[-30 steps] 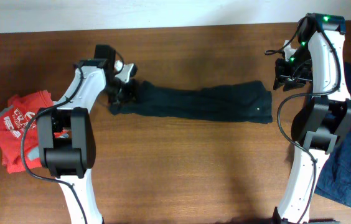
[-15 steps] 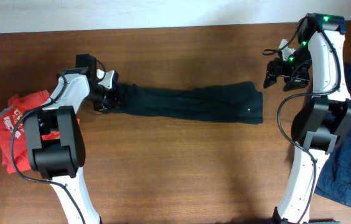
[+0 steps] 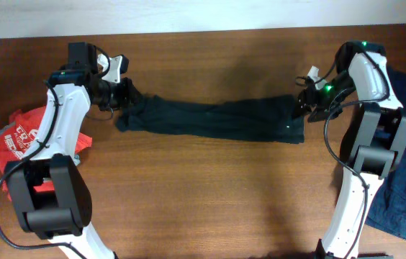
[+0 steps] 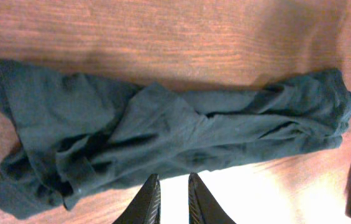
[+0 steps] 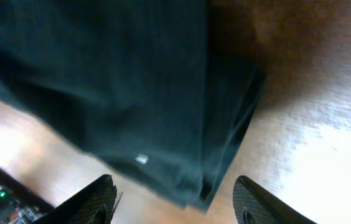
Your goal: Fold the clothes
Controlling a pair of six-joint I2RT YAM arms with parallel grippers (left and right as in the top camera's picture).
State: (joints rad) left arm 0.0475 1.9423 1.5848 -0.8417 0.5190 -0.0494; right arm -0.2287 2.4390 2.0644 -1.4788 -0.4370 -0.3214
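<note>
The dark-teal shirt lies pulled out into a long band across the table, its tiny white logo near the right end. My left gripper hovers just beyond the shirt's bunched left end. In the left wrist view the whole shirt lies ahead of the left gripper, whose jaws stand a narrow gap apart with nothing between them. My right gripper is over the shirt's right edge. In the right wrist view the right gripper is wide open, with the shirt's corner and the logo below it.
A red white-printed tee is crumpled at the table's left edge beside the left arm. A navy-blue garment lies at the right edge behind the right arm. The wooden table runs on in front of the shirt.
My left gripper dragged the shirt's left end leftward, then let go and drew back up and left. My right gripper opened wide and came down-left onto the shirt's right edge.
</note>
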